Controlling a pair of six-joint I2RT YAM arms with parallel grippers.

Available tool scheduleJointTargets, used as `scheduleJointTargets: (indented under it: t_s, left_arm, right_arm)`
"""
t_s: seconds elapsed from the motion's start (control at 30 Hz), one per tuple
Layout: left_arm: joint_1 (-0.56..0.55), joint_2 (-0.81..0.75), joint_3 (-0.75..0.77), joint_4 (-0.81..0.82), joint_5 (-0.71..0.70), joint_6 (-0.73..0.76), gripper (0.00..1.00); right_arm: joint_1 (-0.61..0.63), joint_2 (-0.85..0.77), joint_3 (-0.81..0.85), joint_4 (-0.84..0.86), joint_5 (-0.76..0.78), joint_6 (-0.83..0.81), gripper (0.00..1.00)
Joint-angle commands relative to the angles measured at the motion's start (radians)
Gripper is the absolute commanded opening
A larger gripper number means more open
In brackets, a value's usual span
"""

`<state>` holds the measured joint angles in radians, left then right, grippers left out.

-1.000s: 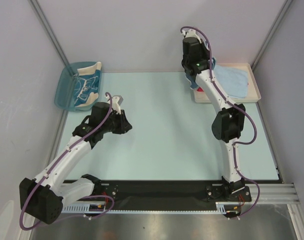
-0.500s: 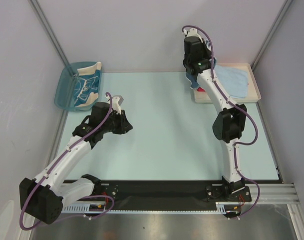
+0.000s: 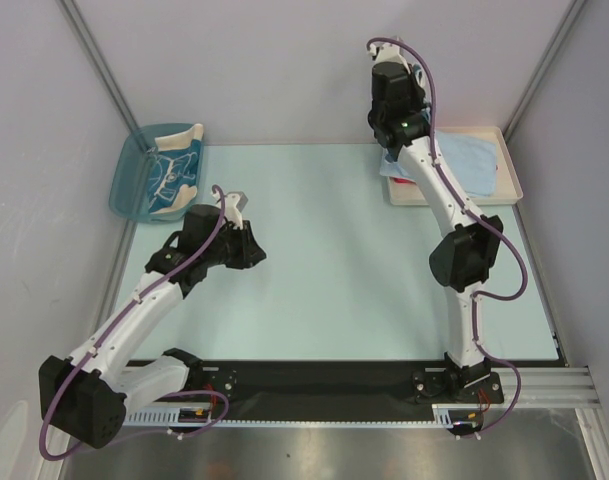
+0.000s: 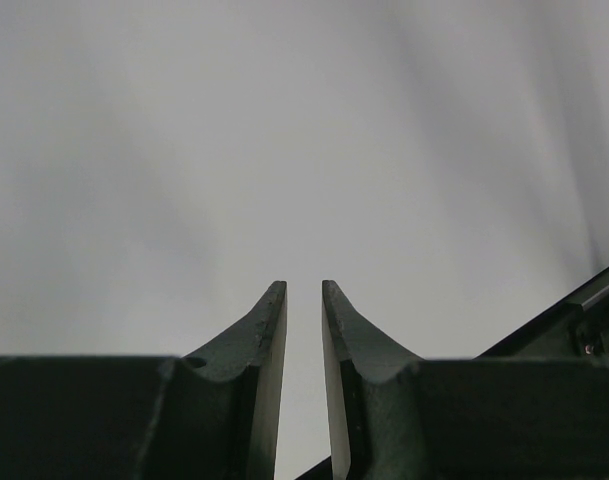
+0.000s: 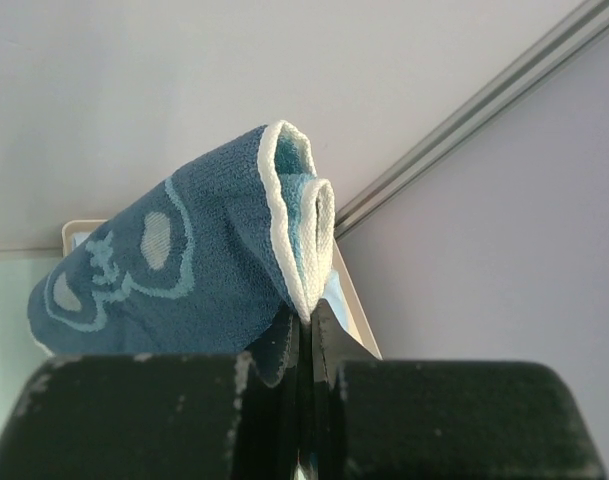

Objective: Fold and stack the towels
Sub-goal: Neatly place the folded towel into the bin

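**Right gripper pinches dark-blue towel high over the far tray**

The right gripper (image 5: 306, 318) has its fingers pressed together on a folded edge of the dark-blue towel (image 5: 184, 270). The wrist camera shows the white-trimmed hem doubled over just above the fingertips. The cloth hangs off to the left, and its pale-blue cartoon marks are only partly readable because the gripper body cuts off the lower half. From above, the raised wrist hides those fingers, and most of the towel is lost behind the arm.

The left gripper (image 4: 304, 290) holds nothing, and a narrow slit shows between its fingers. It sits low over the left part of the table, near the bin. Its camera gives only a blurred pale surface and a dark edge at the lower right, too soft to identify.

Under the right arm, at the far right corner, a cream tray (image 3: 511, 172) carries a light-blue towel (image 3: 469, 160). The arm crosses the towel's left edge. At the far left, a translucent blue bin (image 3: 124, 180) holds a teal-blue towel with beige borders (image 3: 174, 178), crumpled so that its picture cannot be made out.

The table (image 3: 334, 260) is a pale blue-green sheet with a black strip along the near edge, where both arm bases are bolted. Plain grey-white walls close in the far side and both flanks, and metal rails (image 3: 94, 60) run along their corners.
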<state>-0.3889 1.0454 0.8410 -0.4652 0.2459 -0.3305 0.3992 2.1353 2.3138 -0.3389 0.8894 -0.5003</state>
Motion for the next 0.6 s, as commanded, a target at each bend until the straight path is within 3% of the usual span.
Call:
scheduleJointTargets:
  t_s: [0.0, 0.37, 0.57]
  left_arm:
    - [-0.001, -0.007, -0.006, 0.025, 0.024, 0.024, 0.25]
    - [0.001, 0.002, -0.008, 0.027, 0.023, 0.022, 0.25]
    - [0.001, 0.01, -0.006, 0.03, 0.027, 0.022, 0.25]
  right_arm:
    - [-0.019, -0.045, 0.044, 0.008, -0.006, 0.031, 0.0]
    - [-0.06, -0.018, 0.042, -0.031, -0.052, 0.095, 0.0]
    - [-0.141, -0.02, 0.001, -0.086, -0.147, 0.222, 0.0]
